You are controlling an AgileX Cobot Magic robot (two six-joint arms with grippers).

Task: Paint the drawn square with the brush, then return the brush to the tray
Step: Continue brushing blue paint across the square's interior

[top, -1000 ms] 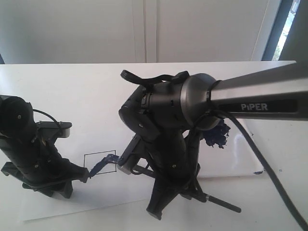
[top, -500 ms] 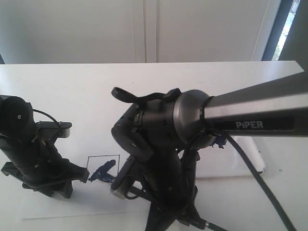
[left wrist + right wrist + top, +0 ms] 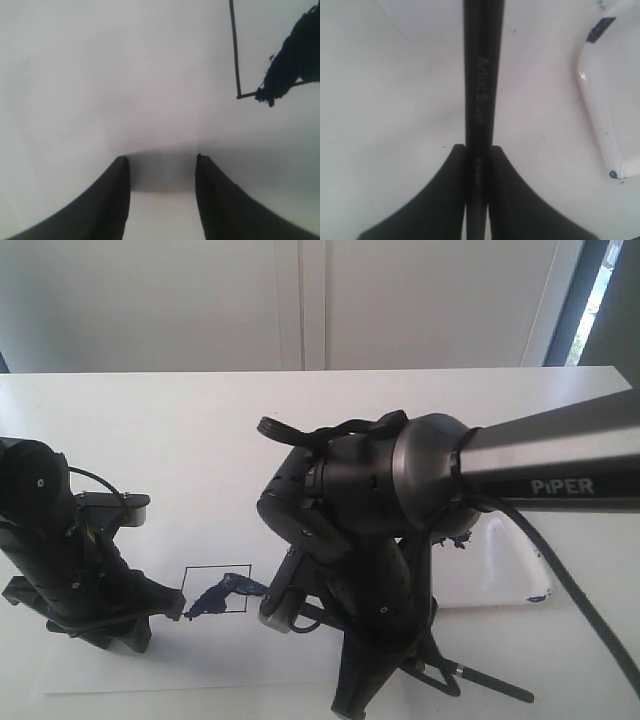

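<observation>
While the drawn square (image 3: 203, 576), lower left, is filled, right claw (image 3: 476, 148): brush (image 3: 481, 75) clamped
left claw (image 3: 160, 160): wide, empty
risk: paint (image 3: 215, 598) swept past its edge by a long stroke

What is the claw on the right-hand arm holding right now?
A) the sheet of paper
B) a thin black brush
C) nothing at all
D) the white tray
B: in the right wrist view the right gripper is closed with both sides pressed against the black handle of the brush, while the tray lies apart, untouched.
</observation>
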